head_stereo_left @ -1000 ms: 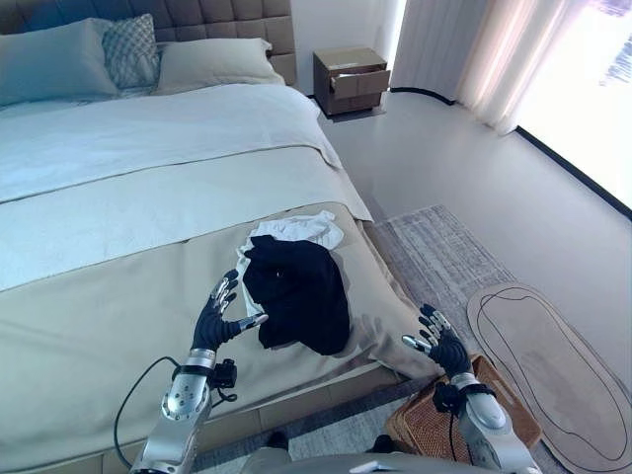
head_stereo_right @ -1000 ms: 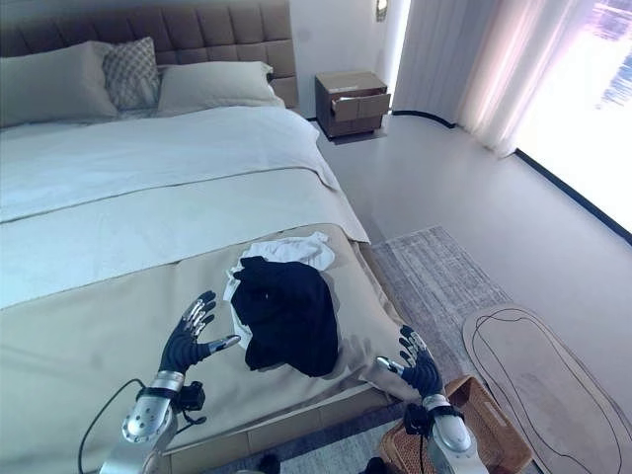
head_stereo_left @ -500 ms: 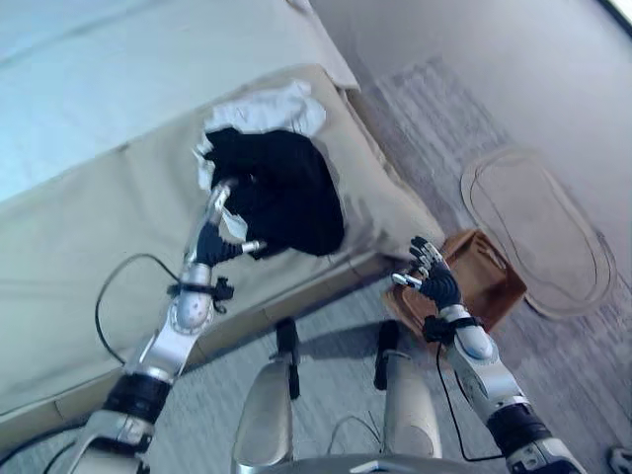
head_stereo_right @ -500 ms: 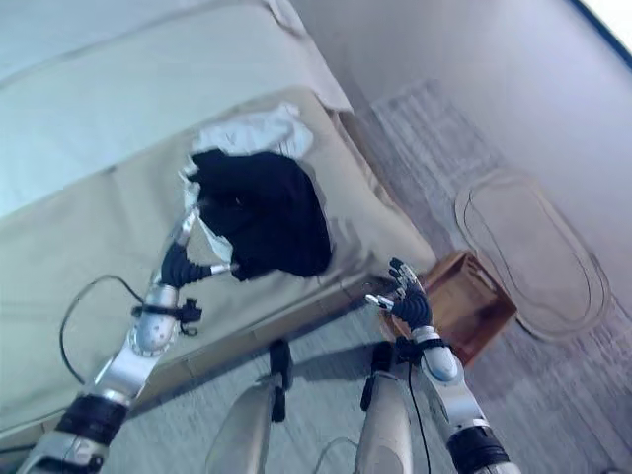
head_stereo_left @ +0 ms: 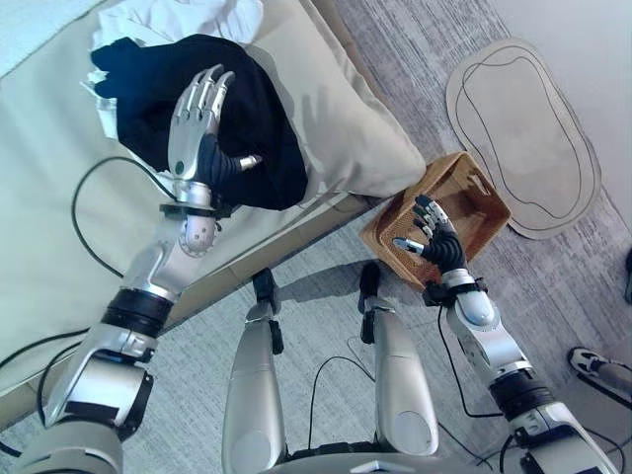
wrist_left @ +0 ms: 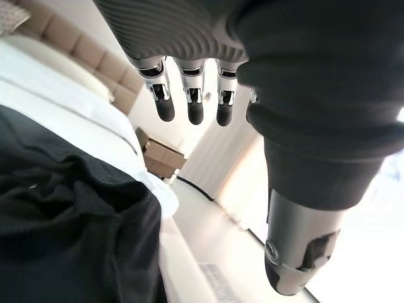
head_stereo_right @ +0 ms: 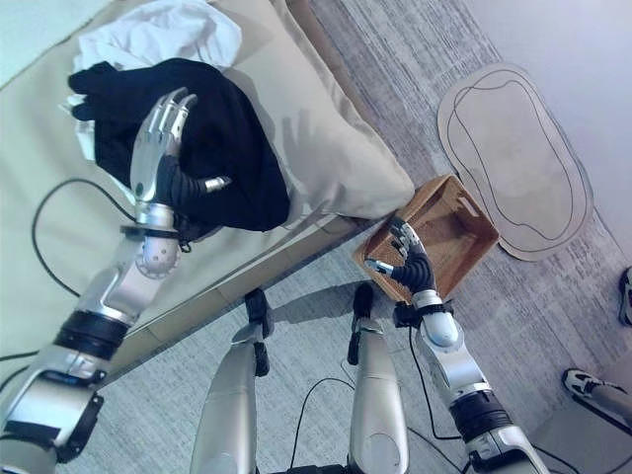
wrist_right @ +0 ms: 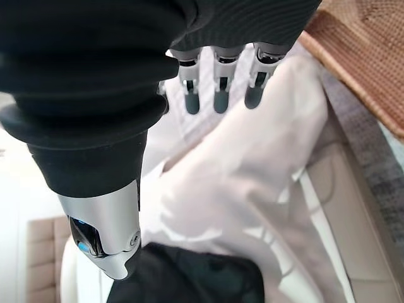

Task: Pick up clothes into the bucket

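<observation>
Beneath the left hand (head_stereo_left: pixel 202 128), whose fingers are stretching out straight and gripping nothing, the black garment (head_stereo_left: pixel 259 148) is lying bunched on the bed (head_stereo_left: pixel 346 128), with the white garment (head_stereo_left: pixel 178 18) lying just beyond its fingertips. Past the right hand (head_stereo_left: pixel 434 242), likewise spread and empty, the woven basket (head_stereo_left: pixel 484 197) is sitting on the floor near the bed corner. Judgement: the left hand is needing to lower onto the thick middle fold and curl deep, gathering both layers rather than pinching an edge.

Crumpled black garment (head_stereo_left: pixel 247 128) over white one (head_stereo_left: pixel 183 18) (bed's corner); wicker basket (head_stereo_left: pixel 464 197) on floor.
</observation>
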{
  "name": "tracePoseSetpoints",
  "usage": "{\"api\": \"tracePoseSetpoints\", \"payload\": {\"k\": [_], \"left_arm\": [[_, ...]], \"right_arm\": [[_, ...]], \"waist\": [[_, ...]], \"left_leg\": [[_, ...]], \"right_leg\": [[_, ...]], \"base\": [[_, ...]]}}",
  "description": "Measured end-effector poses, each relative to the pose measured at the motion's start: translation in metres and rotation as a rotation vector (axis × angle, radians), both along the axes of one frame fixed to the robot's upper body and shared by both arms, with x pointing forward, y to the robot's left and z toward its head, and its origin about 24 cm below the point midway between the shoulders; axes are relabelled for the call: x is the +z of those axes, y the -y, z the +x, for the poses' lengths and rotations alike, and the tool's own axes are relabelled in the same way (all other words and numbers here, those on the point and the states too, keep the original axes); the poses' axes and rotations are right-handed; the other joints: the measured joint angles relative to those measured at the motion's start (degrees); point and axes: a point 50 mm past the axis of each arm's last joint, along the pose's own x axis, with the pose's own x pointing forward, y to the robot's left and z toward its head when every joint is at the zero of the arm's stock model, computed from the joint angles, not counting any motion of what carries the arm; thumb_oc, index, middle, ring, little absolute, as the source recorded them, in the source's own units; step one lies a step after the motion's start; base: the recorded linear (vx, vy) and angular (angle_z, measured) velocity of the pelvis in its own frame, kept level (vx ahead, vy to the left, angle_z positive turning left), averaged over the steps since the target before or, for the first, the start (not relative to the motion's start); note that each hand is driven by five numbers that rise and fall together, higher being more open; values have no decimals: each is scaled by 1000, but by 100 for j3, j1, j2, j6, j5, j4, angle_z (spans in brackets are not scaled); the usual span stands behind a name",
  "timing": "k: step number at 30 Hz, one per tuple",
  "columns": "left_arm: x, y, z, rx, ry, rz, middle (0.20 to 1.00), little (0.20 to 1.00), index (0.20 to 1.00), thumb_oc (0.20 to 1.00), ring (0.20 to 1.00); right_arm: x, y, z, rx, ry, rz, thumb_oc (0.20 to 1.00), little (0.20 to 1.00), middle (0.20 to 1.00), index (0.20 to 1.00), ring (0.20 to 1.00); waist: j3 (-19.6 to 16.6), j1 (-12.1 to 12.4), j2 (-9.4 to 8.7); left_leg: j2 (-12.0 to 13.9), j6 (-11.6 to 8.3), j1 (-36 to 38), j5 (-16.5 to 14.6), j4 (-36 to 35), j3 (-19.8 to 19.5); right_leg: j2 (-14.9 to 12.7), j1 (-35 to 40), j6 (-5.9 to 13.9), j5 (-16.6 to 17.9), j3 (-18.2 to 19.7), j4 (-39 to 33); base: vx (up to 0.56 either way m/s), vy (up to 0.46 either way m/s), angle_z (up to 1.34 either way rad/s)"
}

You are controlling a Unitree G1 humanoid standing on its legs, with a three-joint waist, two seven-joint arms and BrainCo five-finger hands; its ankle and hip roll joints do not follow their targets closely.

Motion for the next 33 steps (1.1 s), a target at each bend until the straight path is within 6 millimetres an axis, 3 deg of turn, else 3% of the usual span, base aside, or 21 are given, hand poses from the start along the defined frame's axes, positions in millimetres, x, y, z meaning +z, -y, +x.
{"api": "tracePoseSetpoints", "payload": {"k": [6,10,17,24,25,26,27,33], "left_arm": [[17,-11,11,130,27,191,1000,1000,1000,1000,1000],[14,-20,23,240,-44,345,1000,1000,1000,1000,1000],[0,-25,37,330,-248,522,1000,1000,1000,1000,1000],[7,-18,46,347,-282,674,1000,1000,1000,1000,1000],[6,-17,47,347,-290,686,416,416,416,416,416],[7,-17,47,346,-297,694,416,416,416,416,416],[8,-16,47,344,-299,707,200,200,200,200,200],[19,-11,48,332,-278,760,200,200,200,200,200]], "right_arm": [[4,1,1,-8,17,-2,1000,1000,1000,1000,1000],[7,1,3,-6,31,-2,1000,1000,1000,1000,1000],[11,3,4,-1,43,-6,1000,1000,1000,1000,1000],[25,5,7,28,91,-34,1000,1000,1000,1000,1000],[26,5,7,29,95,-34,1000,1000,1000,1000,1000],[27,5,7,29,95,-34,1000,1000,1000,1000,1000],[27,5,7,27,96,-33,1000,1000,1000,1000,1000],[28,8,7,18,100,-30,1000,1000,1000,1000,1000]], "waist": [[13,-101,-26],[12,-236,-28],[11,-246,-28],[7,-269,-32],[6,-271,-33],[4,-271,-33],[4,-269,-34],[-8,-284,-36]], "left_leg": [[10,-12,-319,-15,133,0],[11,-18,-444,-25,195,1],[5,-21,-644,-38,317,20],[-3,2,-980,-147,658,29],[-5,4,-1013,-159,690,50],[-6,1,-1034,-161,703,59],[-8,1,-1056,-163,720,60],[-40,13,-1079,-171,760,89]], "right_leg": [[15,-336,-13,9,63,95],[15,-453,-13,8,85,127],[13,-682,-20,12,138,248],[12,-995,-52,-8,237,477],[8,-1027,-51,-8,259,480],[2,-1044,-51,-8,264,480],[-2,-1062,-50,-7,264,482],[-31,-1083,-51,8,280,475]], "base": [[13,15,-3],[0,0,0],[0,4,0],[-2,2,-1],[-6,2,-4],[-8,5,-3],[0,0,0],[0,1,-1]]}}
